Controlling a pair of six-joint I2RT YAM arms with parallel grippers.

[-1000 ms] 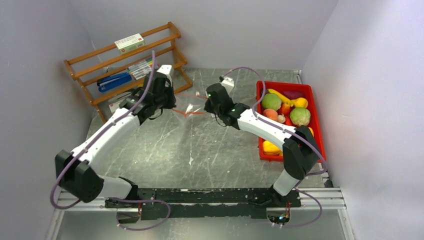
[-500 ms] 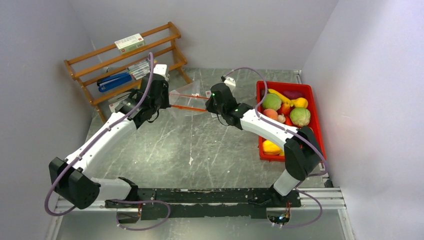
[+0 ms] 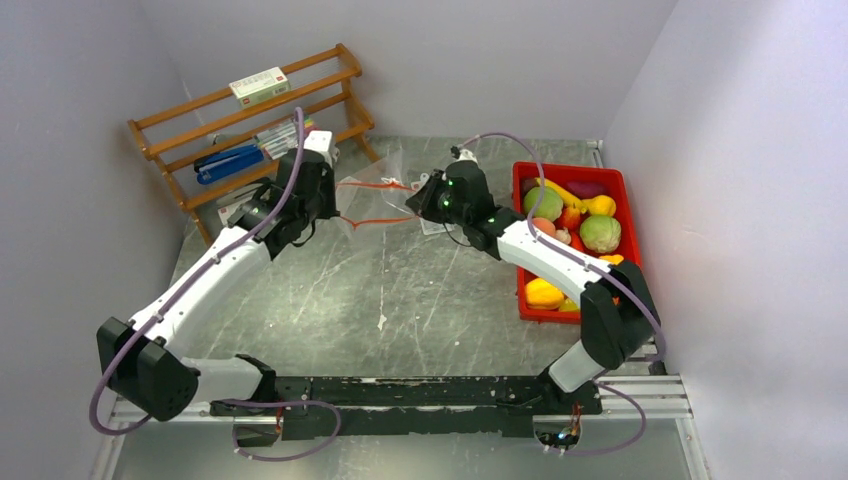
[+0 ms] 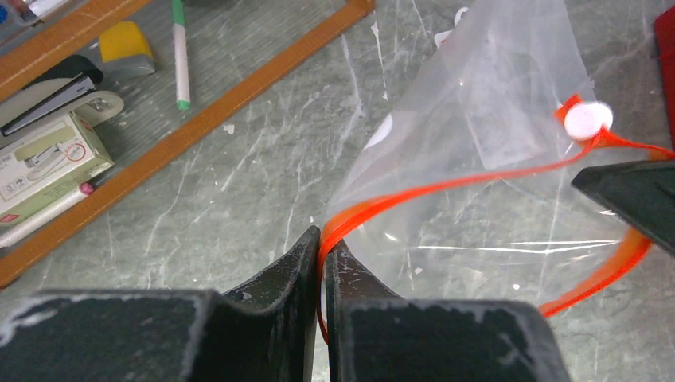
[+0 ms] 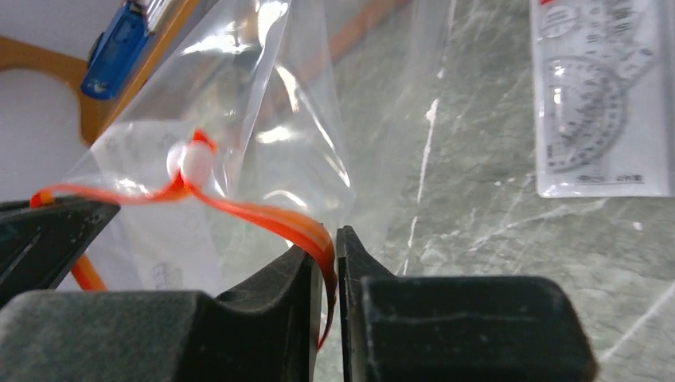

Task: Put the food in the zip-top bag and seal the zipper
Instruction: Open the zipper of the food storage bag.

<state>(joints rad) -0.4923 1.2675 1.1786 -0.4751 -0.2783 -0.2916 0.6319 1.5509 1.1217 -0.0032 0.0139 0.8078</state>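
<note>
The clear zip-top bag (image 3: 375, 202) hangs above the table between my two grippers, and nothing shows inside it. My left gripper (image 3: 338, 200) (image 4: 322, 239) is shut on the left end of its red-orange zipper (image 4: 446, 187). My right gripper (image 3: 418, 205) (image 5: 333, 239) pinches the other end of the zipper (image 5: 255, 213), with a hairline gap beside the strip. The two rim strips bow apart, so the mouth is open. A white slider (image 4: 587, 119) sits on the strip near the right gripper. The food (image 3: 543, 203) lies in a red bin (image 3: 632, 230) at the right.
A wooden rack (image 3: 250, 130) stands at the back left with a white box (image 3: 259, 85) and a blue item (image 3: 228, 162). A green marker (image 4: 181, 52) and a stapler box (image 4: 48, 159) lie by it. A clear protractor packet (image 5: 597, 103) lies flat on the table.
My right gripper has turned almost in place. The zipper strips, straight and taut half a second ago, now sag and bow apart. The left gripper has barely shifted.
</note>
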